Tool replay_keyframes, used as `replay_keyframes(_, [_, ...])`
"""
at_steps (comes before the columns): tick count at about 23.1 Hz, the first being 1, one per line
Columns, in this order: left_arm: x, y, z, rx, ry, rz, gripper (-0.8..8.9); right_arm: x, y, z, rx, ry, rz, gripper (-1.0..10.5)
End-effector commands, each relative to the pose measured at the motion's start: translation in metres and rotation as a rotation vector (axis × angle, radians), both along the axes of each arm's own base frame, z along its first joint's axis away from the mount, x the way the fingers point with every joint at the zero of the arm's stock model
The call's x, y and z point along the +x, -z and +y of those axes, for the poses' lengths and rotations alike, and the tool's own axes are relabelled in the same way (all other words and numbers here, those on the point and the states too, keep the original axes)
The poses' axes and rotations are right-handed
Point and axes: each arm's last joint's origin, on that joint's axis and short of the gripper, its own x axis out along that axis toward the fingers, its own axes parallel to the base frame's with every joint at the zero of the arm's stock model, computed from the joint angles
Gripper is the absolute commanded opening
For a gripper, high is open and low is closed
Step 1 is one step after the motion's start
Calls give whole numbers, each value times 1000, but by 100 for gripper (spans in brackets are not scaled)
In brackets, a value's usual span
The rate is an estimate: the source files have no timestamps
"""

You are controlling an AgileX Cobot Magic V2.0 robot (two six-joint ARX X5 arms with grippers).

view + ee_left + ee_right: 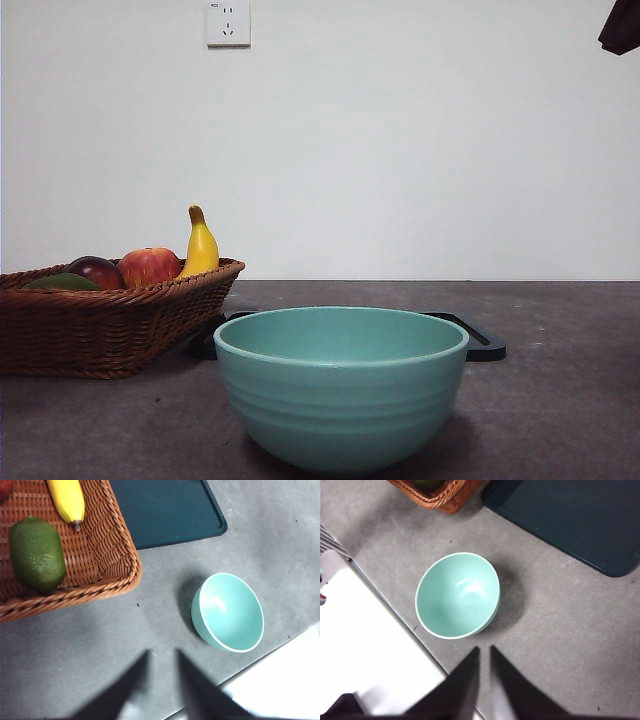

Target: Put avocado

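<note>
Avocado [36, 553] in wicker basket [107, 555], far left: firm, smooth, slippery; grasp across narrow middle. Left gripper [162, 655] slightly parted, empty; right gripper [485, 651] nearly closed, empty.
</note>
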Motion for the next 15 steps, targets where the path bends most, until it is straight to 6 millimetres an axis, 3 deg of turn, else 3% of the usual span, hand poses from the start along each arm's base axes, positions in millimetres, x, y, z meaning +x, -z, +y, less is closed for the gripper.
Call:
replay_keyframes(1, [1,-6,0,3,13,-31,306,1,-4,1,6,-10,-18,239])
replay_keyframes(4, [1,-6,0,1,11,-29,408,1,-4,1,7,-10,-19,360])
replay_keyframes(10, [5,-7,-1,5,-14,-34,408,1,-4,1,7,-10,-19,363])
replay_keyframes(15, [21,-11,-1,40,-50,-68,405,1,-4,1,6,-11,-19,363])
